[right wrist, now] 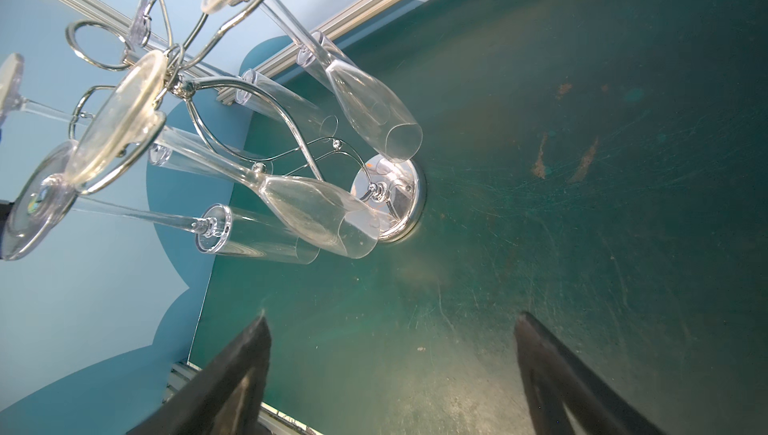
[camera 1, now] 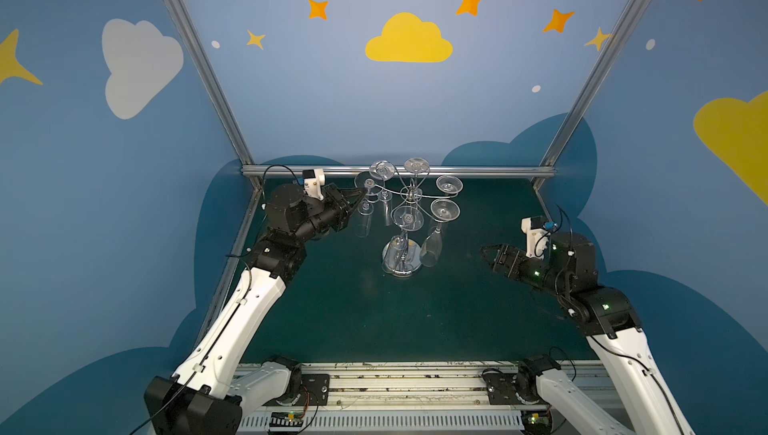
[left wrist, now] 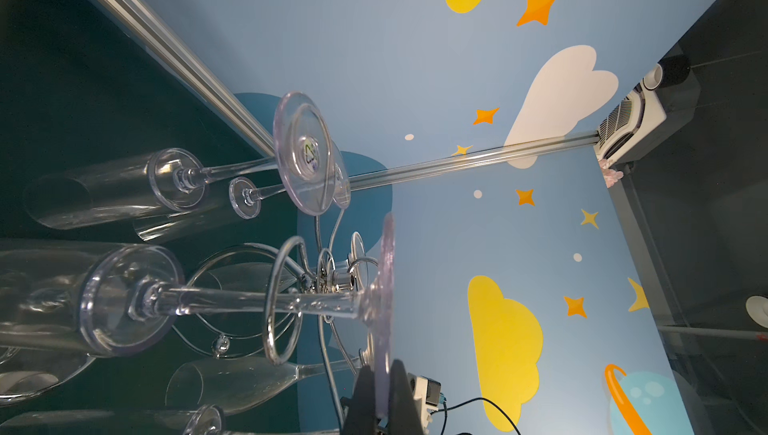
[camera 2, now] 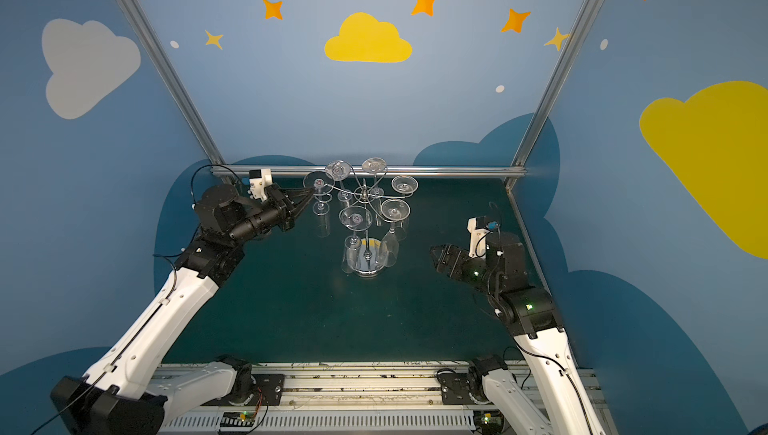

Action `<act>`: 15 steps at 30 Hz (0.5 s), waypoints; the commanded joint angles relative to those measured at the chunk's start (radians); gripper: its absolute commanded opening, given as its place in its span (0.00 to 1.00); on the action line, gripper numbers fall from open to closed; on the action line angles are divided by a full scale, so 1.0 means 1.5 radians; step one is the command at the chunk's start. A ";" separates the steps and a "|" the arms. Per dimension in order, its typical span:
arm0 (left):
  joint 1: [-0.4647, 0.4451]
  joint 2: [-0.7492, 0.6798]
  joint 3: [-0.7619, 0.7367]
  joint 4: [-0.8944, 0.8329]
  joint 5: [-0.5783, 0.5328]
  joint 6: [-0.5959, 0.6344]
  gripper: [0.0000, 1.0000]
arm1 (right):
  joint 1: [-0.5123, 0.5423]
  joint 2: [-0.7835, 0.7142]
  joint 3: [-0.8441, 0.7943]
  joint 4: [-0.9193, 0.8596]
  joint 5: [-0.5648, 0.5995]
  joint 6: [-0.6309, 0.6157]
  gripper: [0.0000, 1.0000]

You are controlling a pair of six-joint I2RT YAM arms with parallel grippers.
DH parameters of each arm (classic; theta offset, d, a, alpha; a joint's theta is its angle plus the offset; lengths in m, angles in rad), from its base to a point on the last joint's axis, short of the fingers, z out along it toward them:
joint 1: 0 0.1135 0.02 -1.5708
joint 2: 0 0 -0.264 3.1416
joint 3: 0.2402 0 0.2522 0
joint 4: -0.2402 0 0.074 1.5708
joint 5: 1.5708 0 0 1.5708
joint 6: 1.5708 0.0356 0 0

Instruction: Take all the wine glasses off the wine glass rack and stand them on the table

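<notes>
The wine glass (camera 1: 368, 182) is held upside down at the left side of the wine glass rack (camera 1: 410, 192), in the upper middle of both top views. Its round foot is clamped by the left pincer (camera 1: 362, 192). The rack is stood on the green bench (camera 1: 374, 320). The right pincer (right wrist: 390, 318) is held wide apart at the right, well away from the rack.
</notes>
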 commanded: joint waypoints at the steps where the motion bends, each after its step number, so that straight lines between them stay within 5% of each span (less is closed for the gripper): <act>1: -0.001 0.011 0.031 0.032 0.019 0.007 0.03 | 0.002 -0.011 -0.008 0.001 0.010 0.000 0.90; 15: -0.030 0.048 0.041 0.065 0.069 0.006 0.03 | 0.003 -0.024 -0.024 0.014 0.013 0.012 0.90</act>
